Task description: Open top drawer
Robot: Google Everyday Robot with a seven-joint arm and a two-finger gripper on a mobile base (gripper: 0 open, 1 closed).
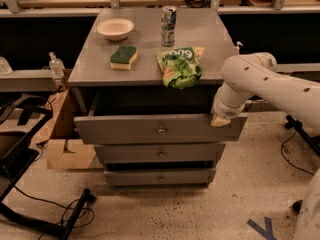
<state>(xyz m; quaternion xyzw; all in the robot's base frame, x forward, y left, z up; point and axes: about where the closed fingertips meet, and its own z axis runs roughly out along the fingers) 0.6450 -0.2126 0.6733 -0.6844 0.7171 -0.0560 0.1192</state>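
The top drawer [125, 129] sits just below the middle of the view, under the grey tabletop [90, 64]. It is a wide grey wooden front with a small round metal knob [161, 130] at its centre, and it stands partly out, further forward than the two narrower fronts below at 6 o'clock, with a dark gap behind it. The gripper [220, 120] rests on the front's upper edge at its 3 o'clock end, the white arm reaching in from 3 o'clock; I cannot tell whether it is open or closed.

lettering on the green bag [179, 66] is not legible.
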